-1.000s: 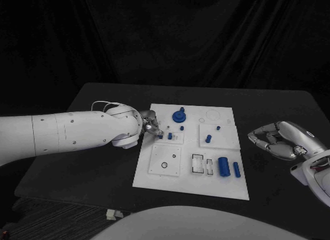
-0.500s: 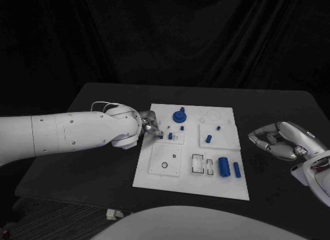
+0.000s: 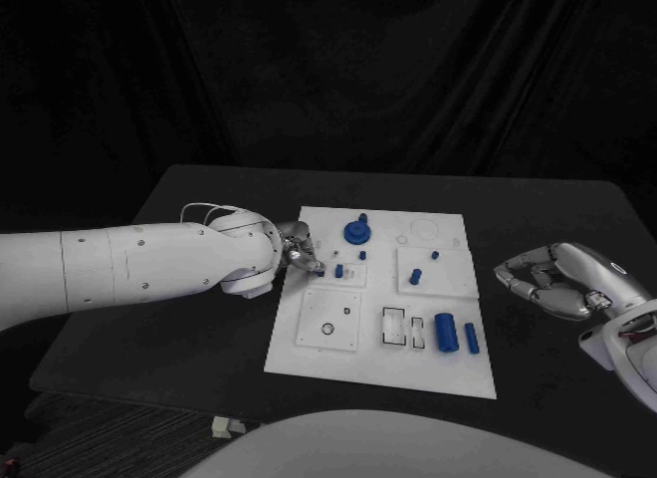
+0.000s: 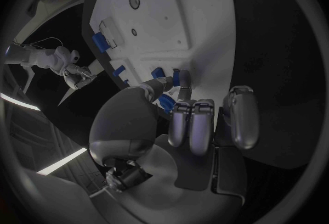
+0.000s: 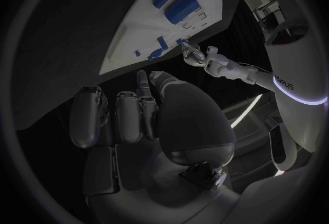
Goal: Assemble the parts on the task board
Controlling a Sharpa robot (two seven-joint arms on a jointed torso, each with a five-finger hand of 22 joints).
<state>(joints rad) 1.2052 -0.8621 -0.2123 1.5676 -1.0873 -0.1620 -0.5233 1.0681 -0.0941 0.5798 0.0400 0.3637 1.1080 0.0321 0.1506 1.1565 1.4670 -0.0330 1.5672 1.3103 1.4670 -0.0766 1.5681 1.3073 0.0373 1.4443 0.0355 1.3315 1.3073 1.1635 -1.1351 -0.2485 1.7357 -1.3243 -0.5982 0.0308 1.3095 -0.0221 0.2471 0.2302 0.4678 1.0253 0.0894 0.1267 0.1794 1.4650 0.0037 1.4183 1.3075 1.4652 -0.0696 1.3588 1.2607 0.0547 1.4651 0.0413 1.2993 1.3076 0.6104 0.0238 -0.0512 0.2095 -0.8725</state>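
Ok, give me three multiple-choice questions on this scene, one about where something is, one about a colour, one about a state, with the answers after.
1. Where is the left hand?
A. at the white board's left edge
B. off the table
C. over the board's near right corner

2. What colour is the big cylinder lying on the board?
A. red
B. blue
C. yellow

3. What is the right hand doing?
A. gripping the big cylinder
B. pressing on the board
C. curled in beside the board, holding nothing

Answers: 1 A, its fingers sit by small blue pieces there. 2 B, it looks plainly blue. 3 C, it sits over the black table, apart from the board.
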